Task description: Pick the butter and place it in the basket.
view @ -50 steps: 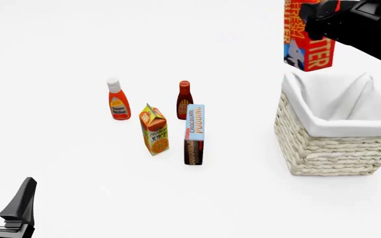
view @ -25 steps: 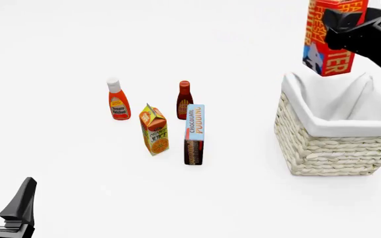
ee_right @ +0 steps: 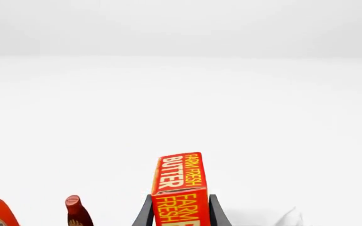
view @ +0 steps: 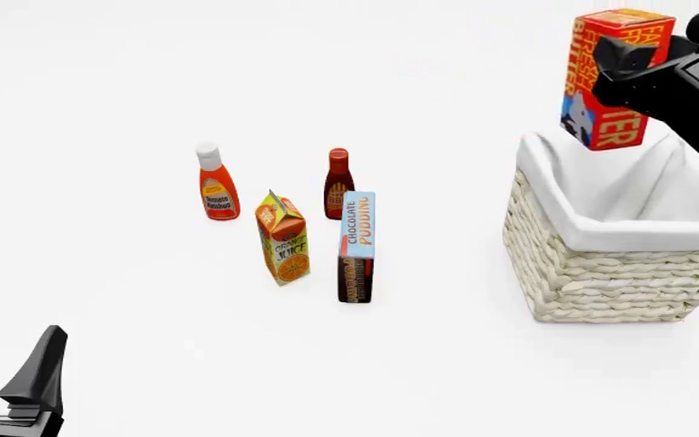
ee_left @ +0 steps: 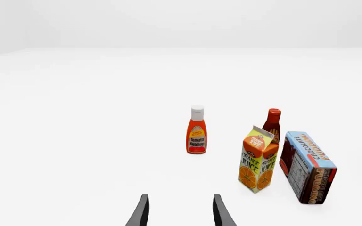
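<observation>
Since a second ago the right claw (view: 641, 73), pinching the butter (view: 614, 80), has carried it over the basket (view: 592, 273) below; release seems near; left claw (view: 10, 373) spread, idle.

Butter (view: 614, 77): a small red-and-orange carton lettered "BUTTER" and "FARM FRESH", a blue patch with a white figure low on one face. It stands on end, tilted slightly, lifted off the table in my right claw (view: 641, 68), at about 2 o'clock in the front view, above the basket's far-left corner. In my right wrist view the carton (ee_right: 179, 188) sits between my two fingers; contact appears firm, though the pads are hidden.

Basket (view: 592, 282): large, square, pale woven wicker with a white cloth liner, upright on the table at 3 o'clock.
</observation>
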### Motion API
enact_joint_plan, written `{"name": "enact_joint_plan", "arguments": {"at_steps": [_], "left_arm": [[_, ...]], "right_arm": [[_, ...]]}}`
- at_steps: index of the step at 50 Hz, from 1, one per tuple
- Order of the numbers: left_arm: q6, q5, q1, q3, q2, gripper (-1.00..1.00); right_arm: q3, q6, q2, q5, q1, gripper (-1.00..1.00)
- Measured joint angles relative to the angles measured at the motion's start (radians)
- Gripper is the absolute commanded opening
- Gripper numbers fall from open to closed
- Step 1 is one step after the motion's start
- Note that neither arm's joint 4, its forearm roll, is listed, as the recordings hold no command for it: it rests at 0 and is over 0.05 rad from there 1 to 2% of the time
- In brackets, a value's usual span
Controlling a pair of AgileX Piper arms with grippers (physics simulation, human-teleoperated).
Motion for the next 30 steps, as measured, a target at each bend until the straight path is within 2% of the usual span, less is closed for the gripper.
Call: {"name": "enact_joint_plan", "arguments": {"at_steps": [30], "left_arm": [[0.000,0.000,0.000,0.000,0.000,1.00]], "right_arm": [[0.023,0.024,0.058,-0.089,-0.064,-1.00]]}}
